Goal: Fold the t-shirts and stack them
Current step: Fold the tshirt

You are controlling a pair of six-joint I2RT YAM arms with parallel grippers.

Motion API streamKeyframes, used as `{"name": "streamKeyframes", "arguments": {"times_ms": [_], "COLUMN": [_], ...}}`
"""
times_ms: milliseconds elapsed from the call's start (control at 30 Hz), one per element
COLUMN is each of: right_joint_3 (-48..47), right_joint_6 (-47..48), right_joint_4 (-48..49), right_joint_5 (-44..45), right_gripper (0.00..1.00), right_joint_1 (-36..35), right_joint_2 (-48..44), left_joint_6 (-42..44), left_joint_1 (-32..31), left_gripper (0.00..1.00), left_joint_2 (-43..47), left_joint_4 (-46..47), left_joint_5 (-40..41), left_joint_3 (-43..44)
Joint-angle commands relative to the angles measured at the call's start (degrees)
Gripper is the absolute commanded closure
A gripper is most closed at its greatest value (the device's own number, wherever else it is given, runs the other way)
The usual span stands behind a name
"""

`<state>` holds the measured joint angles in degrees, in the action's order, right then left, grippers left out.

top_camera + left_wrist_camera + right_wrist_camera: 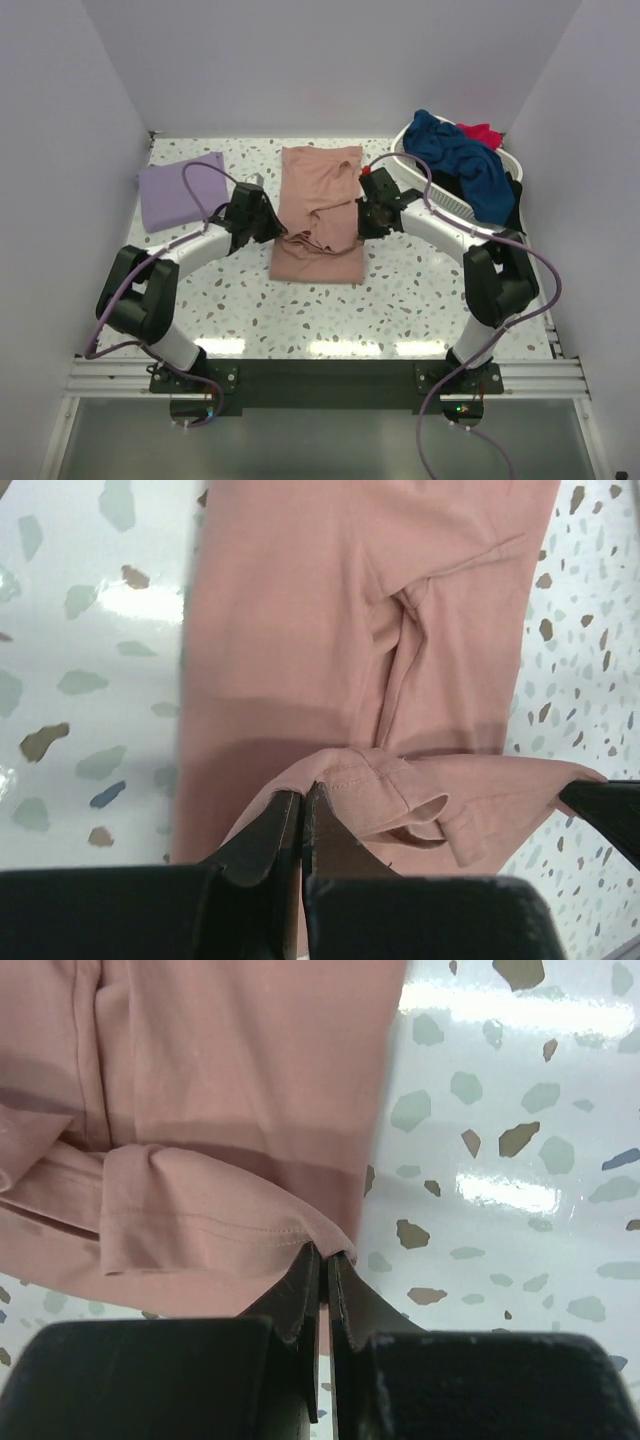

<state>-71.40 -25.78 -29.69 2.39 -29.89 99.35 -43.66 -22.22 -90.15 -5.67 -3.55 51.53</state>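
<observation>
Speckled table (pixel 420 290), pink t-shirt (pixel 320 180) pinched by left pincer (pixel 303 802), right pincer (pixel 325 1257)

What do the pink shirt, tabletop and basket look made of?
Pink t-shirt: soft matte knit, probably cotton jersey; it drapes, creases, shows stitched hems. Tabletop: glossy speckled terrazzo look, mirrors the lights; maybe laminate. Laundry basket: white, slatted, likely moulded plastic.

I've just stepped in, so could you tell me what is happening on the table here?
Both arms are folding the pink t-shirt: the left pincer and right pincer are each shut on a raised hemmed corner. A folded lavender t-shirt lies at the far left; more shirts wait in the white basket.
</observation>
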Motion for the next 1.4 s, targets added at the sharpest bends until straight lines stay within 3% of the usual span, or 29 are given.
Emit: {"name": "streamKeyframes", "arguments": {"times_ms": [0,1167,1200,1267,1300,1333,1367], "right_joint_3": [-4.0,-16.2,-18.4,-21.8,-22.4,-22.6,-22.4], "right_joint_6": [1.6,2.7,2.4,2.1,2.3,2.3,2.5], "right_joint_4": [0.2,-0.5,-0.9,-2.2,-2.3,-1.8,-1.3], "right_joint_5": [-1.5,-4.3,-4.9,-5.6,-5.5,-5.1,-5.0], "right_gripper": [1.0,1.0,0.99,0.68,0.54,0.37,0.33], "right_joint_1": [0.9,7.2,7.7,8.9,9.0,9.0,8.9], "right_joint_2": [2.0,14.4,14.8,15.1,14.5,13.7,11.4], "left_joint_6": [1.3,1.2,1.3,1.9,2.3,2.7,3.6], "left_joint_1": [1.0,8.8,9.1,9.5,9.5,9.4,9.4], "left_gripper": [1.0,0.99,0.75,0.42,0.19,0.13,0.08], "left_joint_2": [-2.3,-19.0,-19.6,-20.6,-20.4,-19.3,-18.3], "left_joint_4": [7.1,10.9,10.7,9.6,9.2,8.8,8.7], "left_joint_5": [-3.9,-11.7,-12.1,-13.1,-12.6,-11.9,-11.5], "left_joint_3": [3.5,16.0,18.6,22.4,23.2,23.7,23.7]}}
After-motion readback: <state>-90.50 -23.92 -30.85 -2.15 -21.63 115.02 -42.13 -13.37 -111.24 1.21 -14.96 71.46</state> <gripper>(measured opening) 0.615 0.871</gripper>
